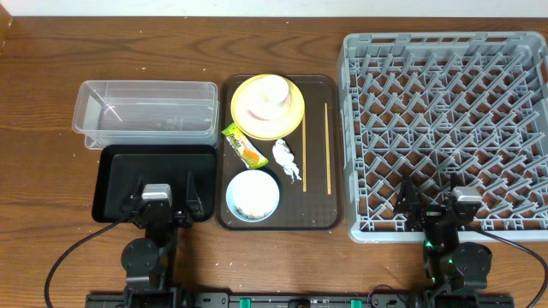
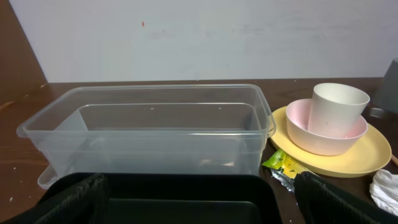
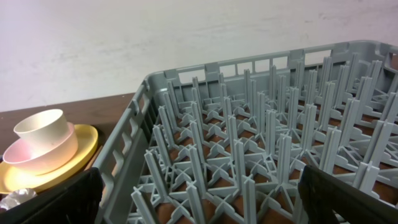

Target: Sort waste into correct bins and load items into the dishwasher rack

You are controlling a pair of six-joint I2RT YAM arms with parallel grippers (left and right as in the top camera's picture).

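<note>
On the brown serving tray lie a yellow plate carrying a pink bowl with a white cup in it, a green-and-orange wrapper, a white tissue, two chopsticks and a light-blue bowl holding whitish scraps. The clear tub stands left of the tray, and the black tray sits in front of the tub. My left gripper hangs open over the black tray's near edge. My right gripper is open above the grey rack's front edge.
The rack fills the right side of the table and holds nothing. A pale wall stands behind the table. Bare wood shows along the far edge and at the left of the tub.
</note>
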